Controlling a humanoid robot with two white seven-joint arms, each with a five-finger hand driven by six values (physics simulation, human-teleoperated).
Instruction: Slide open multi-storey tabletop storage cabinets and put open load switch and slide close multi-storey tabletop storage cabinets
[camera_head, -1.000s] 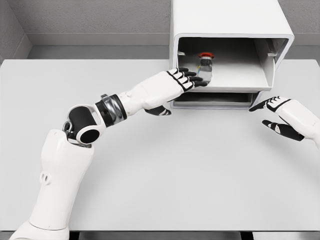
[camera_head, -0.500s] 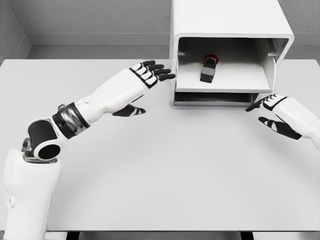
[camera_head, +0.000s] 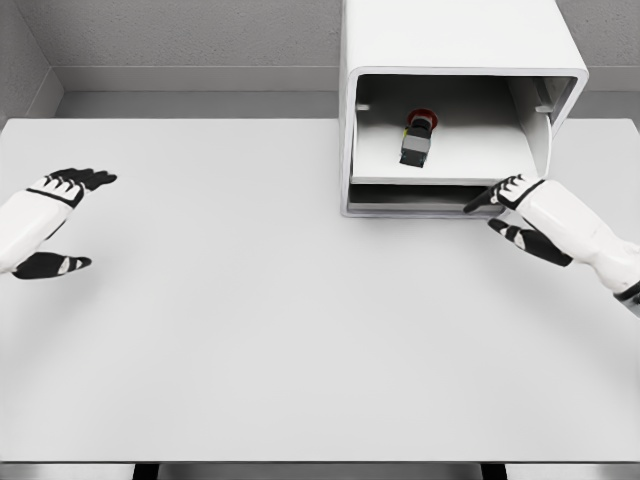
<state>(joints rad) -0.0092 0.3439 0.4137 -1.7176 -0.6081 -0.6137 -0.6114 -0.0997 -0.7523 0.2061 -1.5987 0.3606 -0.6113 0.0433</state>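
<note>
no readable text, labels or numbers anywhere.

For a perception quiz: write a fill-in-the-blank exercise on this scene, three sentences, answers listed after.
1. The load switch lies inside the cabinet's ____ compartment, on the pulled-out tray.
2. The ____ hand reaches toward the front edge of that tray, fingers spread and holding nothing.
3. The left hand hovers open near the picture's ____ edge, far from the cabinet.

Missing words: upper; right; left
</note>
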